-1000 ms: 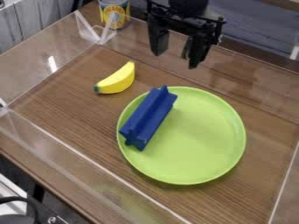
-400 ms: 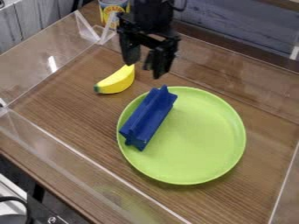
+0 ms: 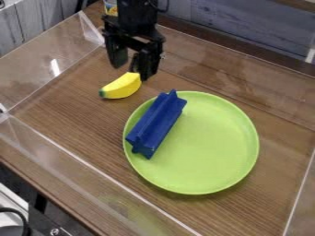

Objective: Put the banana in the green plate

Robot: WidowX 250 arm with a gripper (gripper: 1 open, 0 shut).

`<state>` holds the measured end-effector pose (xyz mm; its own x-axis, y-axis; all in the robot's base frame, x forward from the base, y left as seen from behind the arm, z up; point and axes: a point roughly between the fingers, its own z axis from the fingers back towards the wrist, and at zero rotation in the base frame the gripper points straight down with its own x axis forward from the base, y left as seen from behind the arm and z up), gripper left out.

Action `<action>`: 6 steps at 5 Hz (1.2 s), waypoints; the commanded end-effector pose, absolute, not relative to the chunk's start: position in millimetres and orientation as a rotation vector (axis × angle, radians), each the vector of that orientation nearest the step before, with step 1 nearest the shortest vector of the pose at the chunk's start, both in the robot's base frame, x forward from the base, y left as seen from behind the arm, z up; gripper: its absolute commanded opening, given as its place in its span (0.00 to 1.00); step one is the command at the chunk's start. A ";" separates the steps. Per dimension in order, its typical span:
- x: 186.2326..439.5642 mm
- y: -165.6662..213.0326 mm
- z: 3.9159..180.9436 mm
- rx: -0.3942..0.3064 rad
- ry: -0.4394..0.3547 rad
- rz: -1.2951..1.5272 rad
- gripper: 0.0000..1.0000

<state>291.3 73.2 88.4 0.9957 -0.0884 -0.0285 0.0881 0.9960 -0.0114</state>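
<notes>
Black gripper (image 3: 132, 66) is hanging over the back part of the wooden table (image 3: 74, 110), fingers pointing down. Its two fingers are standing wide apart, about as far as they go, with a clear gap between the tips. Nothing is being clamped. The fingertips are hovering close to the banana (image 3: 121, 86), right by its far end; can't tell from this angle if either one is touching it. Arm is coming in from the top edge of the view.

Banana is lying on the table, outside the plate, to the left of it in the view. Yellow, curved, dark tip pointing toward the left edge of the view, other end up near the gripper.

Green plate (image 3: 215, 138) is sitting flat on the table, right of the banana in the view. Blue block (image 3: 157, 123) is lying slantwise over the plate's left side, its upper end reaching the plate's rim area. Gripper is staying clear of both plate and block. Transparent sheet (image 3: 92, 184) is running along the near left side of the table.
</notes>
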 end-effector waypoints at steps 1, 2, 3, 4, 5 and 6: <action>300.1 81.9 93.8 0.008 -0.023 -0.086 1.00; 300.0 87.0 88.7 0.010 -0.024 -0.083 1.00; 304.6 96.5 88.5 0.011 -0.023 -0.085 1.00; 308.5 105.4 89.3 0.012 -0.021 -0.088 1.00; 306.2 106.4 88.0 0.009 -0.019 -0.131 1.00; 304.3 107.8 86.7 0.006 -0.019 -0.165 1.00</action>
<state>301.1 104.4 75.1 0.9855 -0.1689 -0.0181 0.1687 0.9856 -0.0116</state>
